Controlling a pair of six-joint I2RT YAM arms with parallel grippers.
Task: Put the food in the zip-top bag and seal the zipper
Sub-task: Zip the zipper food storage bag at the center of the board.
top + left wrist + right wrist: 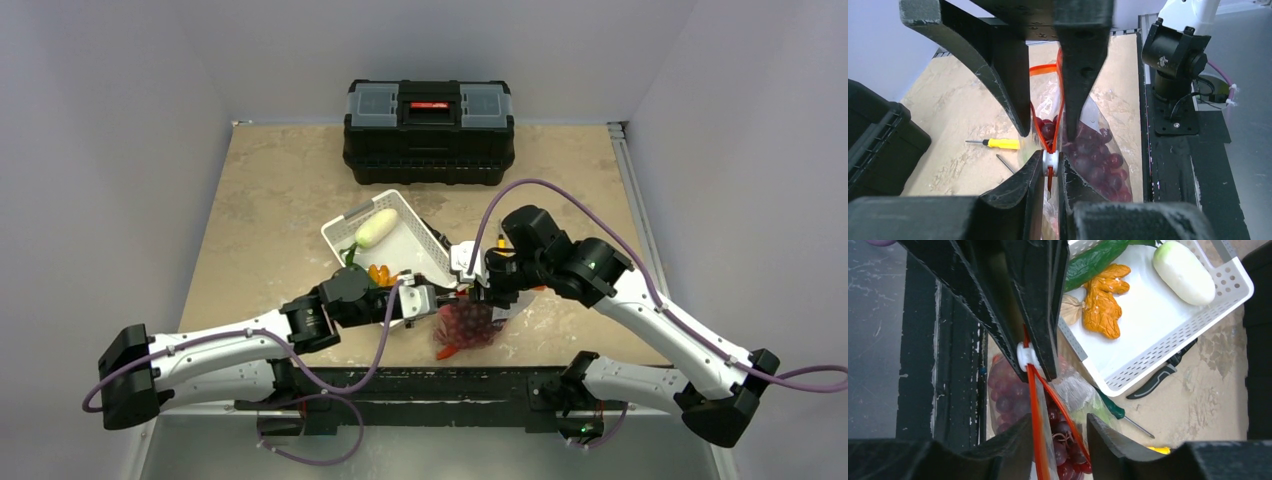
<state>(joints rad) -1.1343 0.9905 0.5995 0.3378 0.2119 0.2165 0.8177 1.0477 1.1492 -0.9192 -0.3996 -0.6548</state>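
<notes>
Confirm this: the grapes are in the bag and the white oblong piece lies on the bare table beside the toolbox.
Not quite. The grapes are in the bag, but the white oblong piece lies inside the white basket, not on the bare table. The right wrist view shows it.

Black toolbox point(429, 131) at 12 o'clock on the tan table point(270, 190). White basket point(400, 255) near the middle, tilted, with a white oblong point(376, 227) inside at its 11 o'clock end and orange bits point(381, 274) lower down. Clear bag point(470, 325) just to 5 o'clock of the basket, full of dark red grapes point(468, 322). Left gripper point(432, 297) at the bag's 10 o'clock corner, right gripper point(478, 272) at its 12 o'clock edge. The left stands nearly shut, the right partly open.
</notes>
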